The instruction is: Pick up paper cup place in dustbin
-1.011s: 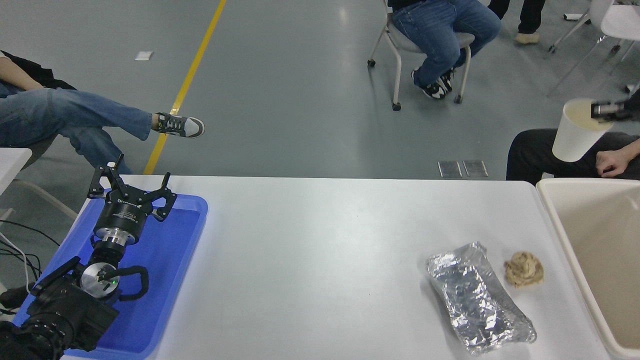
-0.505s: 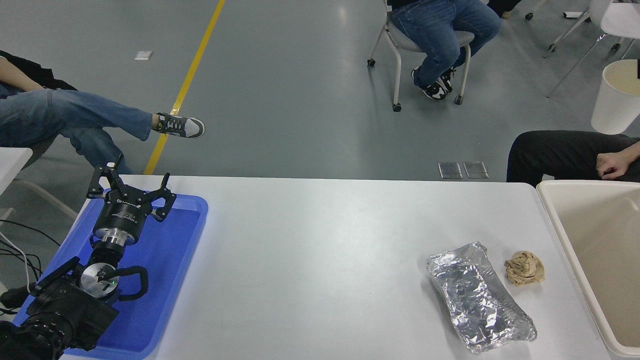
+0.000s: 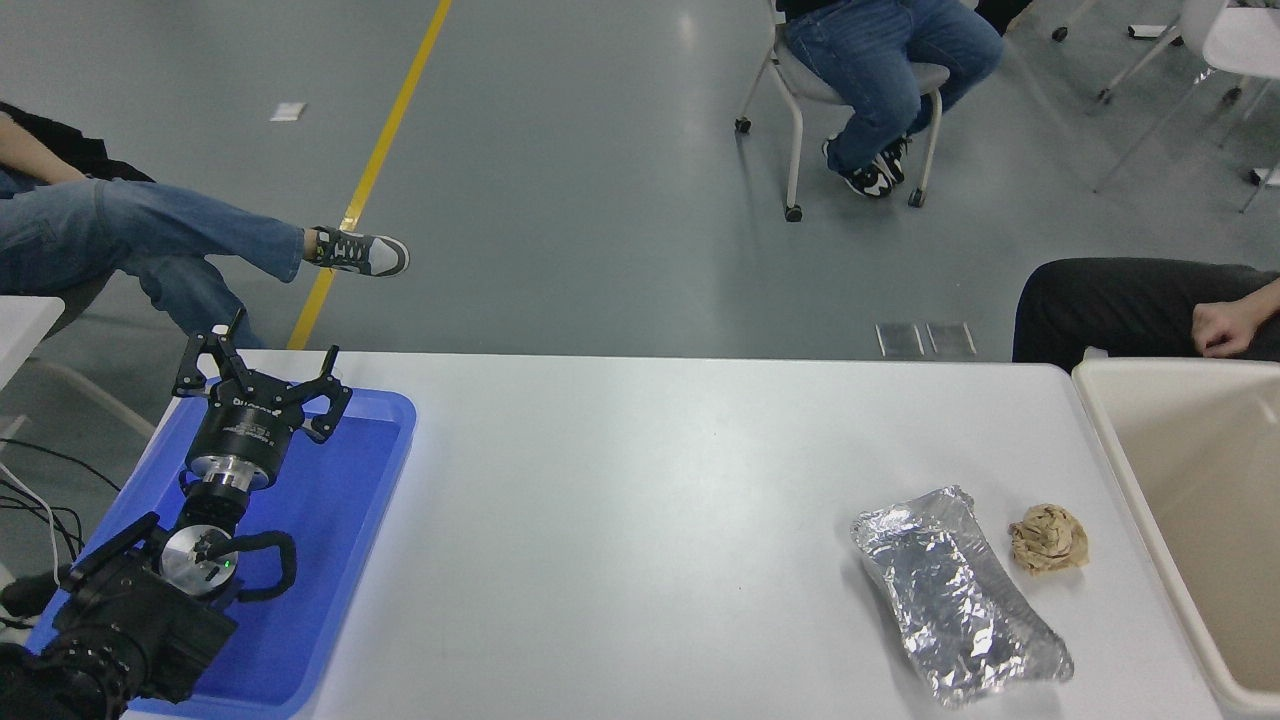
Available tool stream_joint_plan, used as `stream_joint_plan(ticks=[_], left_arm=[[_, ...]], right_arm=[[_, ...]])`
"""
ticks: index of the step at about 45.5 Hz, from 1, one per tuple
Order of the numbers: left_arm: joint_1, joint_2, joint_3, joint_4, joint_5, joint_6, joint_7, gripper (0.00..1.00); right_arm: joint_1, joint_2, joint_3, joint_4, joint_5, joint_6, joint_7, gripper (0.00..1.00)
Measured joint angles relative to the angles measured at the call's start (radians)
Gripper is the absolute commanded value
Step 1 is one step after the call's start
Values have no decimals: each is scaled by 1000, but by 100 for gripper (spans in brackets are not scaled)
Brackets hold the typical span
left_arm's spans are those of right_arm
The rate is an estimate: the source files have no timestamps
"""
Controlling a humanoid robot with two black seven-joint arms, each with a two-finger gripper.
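Observation:
The paper cup is out of view now. The cream-beige dustbin stands at the table's right end, and only its left part shows. What shows of its inside holds nothing I can see. My right arm and gripper are out of the picture. My left gripper is parked over the blue tray at the lower left, open and empty.
A crinkled silver foil bag and a crumpled brown paper ball lie on the white table left of the dustbin. A person's hand rests just beyond the bin's far rim. Other people sit on chairs farther back.
The paper cup, held at its rim by my right gripper, rose and moved right from above the bin's far corner, then left the picture. My left arm has not moved.

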Motion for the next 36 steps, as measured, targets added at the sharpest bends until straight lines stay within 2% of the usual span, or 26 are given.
stream_joint_plan(ticks=[9,17,36], left_arm=[[0,0,0,0,0,0,0,100],[0,0,1,1,0,0,0,100],[0,0,1,1,0,0,0,100]], right_arm=[[-289,-10,233,-84,5,-107,0,0],[-522,54,417,-175,46,-196,0,0],[-867,285,571,-403,357,-285,-1,0]])
